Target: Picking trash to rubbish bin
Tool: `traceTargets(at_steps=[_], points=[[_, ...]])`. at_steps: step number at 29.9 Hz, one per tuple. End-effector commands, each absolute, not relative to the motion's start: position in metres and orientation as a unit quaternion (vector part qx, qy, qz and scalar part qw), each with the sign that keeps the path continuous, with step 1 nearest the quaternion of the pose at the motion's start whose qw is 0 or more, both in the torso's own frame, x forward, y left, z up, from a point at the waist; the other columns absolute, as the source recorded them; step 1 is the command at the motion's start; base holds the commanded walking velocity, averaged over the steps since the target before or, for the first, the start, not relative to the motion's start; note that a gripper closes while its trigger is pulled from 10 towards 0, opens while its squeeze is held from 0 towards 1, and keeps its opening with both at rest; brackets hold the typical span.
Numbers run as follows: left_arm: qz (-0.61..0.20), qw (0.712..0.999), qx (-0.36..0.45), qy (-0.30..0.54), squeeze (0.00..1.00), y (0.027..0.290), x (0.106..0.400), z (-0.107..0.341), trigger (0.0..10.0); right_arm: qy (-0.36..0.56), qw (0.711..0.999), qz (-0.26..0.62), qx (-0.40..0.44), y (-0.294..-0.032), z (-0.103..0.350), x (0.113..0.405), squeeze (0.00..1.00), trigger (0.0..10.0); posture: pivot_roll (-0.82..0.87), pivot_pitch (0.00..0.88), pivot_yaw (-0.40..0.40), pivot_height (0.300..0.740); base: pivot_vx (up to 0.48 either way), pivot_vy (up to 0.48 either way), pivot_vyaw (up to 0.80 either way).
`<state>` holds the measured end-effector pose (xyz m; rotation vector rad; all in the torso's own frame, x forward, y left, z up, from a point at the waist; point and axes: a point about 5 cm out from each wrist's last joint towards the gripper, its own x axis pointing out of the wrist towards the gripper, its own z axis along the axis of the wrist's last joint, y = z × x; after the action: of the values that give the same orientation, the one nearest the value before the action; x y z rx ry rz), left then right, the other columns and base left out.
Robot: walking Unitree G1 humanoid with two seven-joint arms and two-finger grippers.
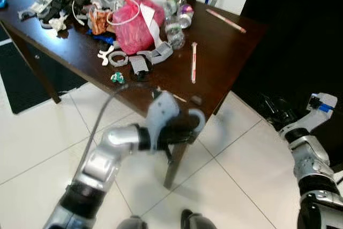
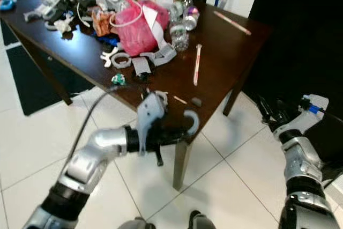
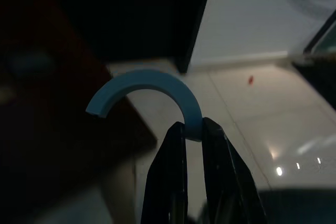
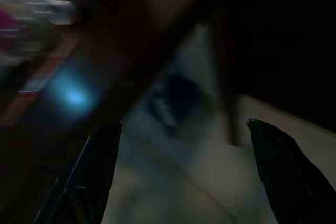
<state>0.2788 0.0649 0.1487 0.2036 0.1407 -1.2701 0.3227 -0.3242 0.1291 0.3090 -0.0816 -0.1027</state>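
The left gripper [image 3: 191,129] pinches only one tip of a curved grey plastic piece [image 3: 149,85], so a swing could twist it loose onto the floor tiles [image 1: 32,138], while the right gripper [image 4: 184,145] hangs spread apart

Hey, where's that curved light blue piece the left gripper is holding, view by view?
Left eye view: curved blue piece low centre, beside the table corner.
Right eye view: low centre, against the same corner.
Left wrist view: arching above the shut fingers, pinched at one end.
Right wrist view: too dark and blurred to find it.
Shared landmark: the dark table's near corner.
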Motion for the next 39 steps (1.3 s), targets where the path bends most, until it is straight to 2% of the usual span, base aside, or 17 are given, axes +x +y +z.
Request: traceTargets(at_steps=[1, 8, 14, 18, 24, 29, 33, 36, 39], points=[[-0.561, 0.81, 0.118, 0.124, 0.0, 0.077, 0.28, 0.115, 10.0, 0.008, 0.985, -0.114, 0.133, -0.332, 0.112, 0.316, 0.0, 10.0, 0.07, 0.136, -0.034, 0.74, 0.0, 0.0, 0.0], [-0.469, 0.844, 0.147, 0.216, 0.0, 0.109, 0.286, 0.06, 10.0, 0.088, 0.972, -0.192, 0.105, -0.336, 0.08, 0.301, 0.0, 10.0, 0.07, 0.126, -0.035, 0.74, 0.0, 0.0, 0.0], [-0.377, 0.85, 0.182, 0.32, 0.0, 0.148, 0.275, 0.005, 10.0, 0.197, 0.96, -0.194, 0.05, -0.323, 0.036, 0.276, 0.0, 10.0, 0.07, 0.121, -0.029, 0.74, 0.0, 0.0, 0.0], [-0.348, 0.85, 0.193, 0.344, 0.0, 0.16, 0.268, -0.008, 10.0, 0.222, 0.953, -0.203, 0.047, -0.322, 0.023, 0.266, 0.0, 10.0, 0.07, 0.119, -0.026, 0.74, 0.0, 0.0, 0.0], [-0.32, 0.852, 0.168, 0.379, 0.0, 0.176, 0.249, -0.028, 10.0, 0.255, 0.939, -0.227, 0.05, -0.322, 0.005, 0.246, 0.0, 10.0, 0.07, 0.123, -0.023, 0.74, 0.0, 0.0, 0.0], [-0.303, 0.844, 0.168, 0.41, 0.0, 0.185, 0.234, -0.042, 10.0, 0.279, 0.94, -0.189, 0.045, -0.313, -0.005, 0.24, 0.0, 10.0, 0.06, 0.125, -0.018, 0.74, 0.0, 0.0, 0.0], [-0.266, 0.838, 0.174, 0.442, 0.0, 0.195, 0.219, -0.056, 10.0, 0.317, 0.939, -0.127, 0.034, -0.294, -0.02, 0.234, 0.0, 10.0, 0.06, 0.125, -0.016, 0.74, 0.0, 0.0, 0.0], [-0.204, 0.833, 0.173, 0.485, 0.0, 0.211, 0.197, -0.07, 10.0, 0.376, 0.923, -0.084, -0.003, -0.275, -0.042, 0.215, 0.0, 10.0, 0.06, 0.125, -0.016, 0.74, 0.0, 0.0, 0.0], [-0.177, 0.832, 0.163, 0.499, 0.0, 0.217, 0.188, -0.074, 10.0, 0.394, 0.916, -0.08, -0.005, -0.27, -0.049, 0.208, 0.0, 10.0, 0.06, 0.124, -0.016, 0.74, 0.0, 0.0, 0.0]])
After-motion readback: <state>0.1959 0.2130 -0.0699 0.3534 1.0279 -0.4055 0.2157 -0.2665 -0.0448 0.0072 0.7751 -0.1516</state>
